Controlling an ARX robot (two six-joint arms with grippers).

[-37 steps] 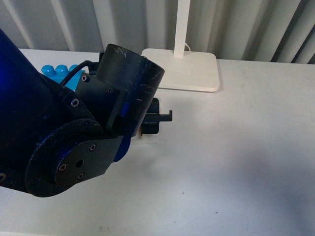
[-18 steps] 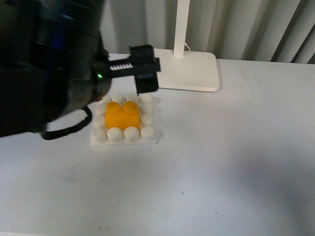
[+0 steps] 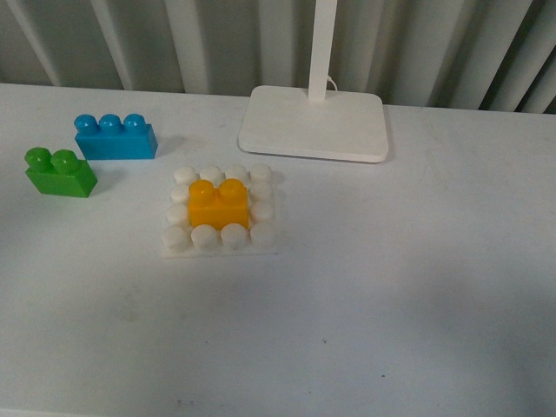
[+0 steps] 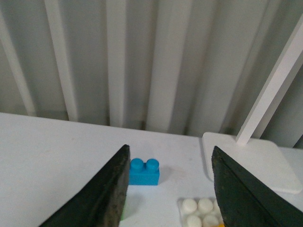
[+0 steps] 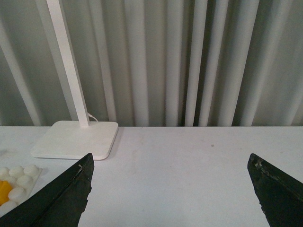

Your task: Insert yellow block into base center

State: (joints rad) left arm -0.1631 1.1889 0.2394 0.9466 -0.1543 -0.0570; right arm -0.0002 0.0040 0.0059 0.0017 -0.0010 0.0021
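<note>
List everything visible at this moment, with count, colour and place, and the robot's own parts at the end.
yellow block: one, yellow-orange, seated on the middle studs of the base.
base: one, white studded plate, on the table in front of the lamp foot.
blue brick: one, blue, three studs, behind and left of the base.
green brick: one, green, two studs, left of the base.
lamp foot: one, white, at the back of the table, with a white stem rising from it.
table: one, white.
left gripper: open, empty, above the table.
right gripper: open, empty.

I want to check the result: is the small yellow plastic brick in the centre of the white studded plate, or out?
In: the small yellow plastic brick sits upright mid-plate, the white studded plate's studs ringing it.
</note>
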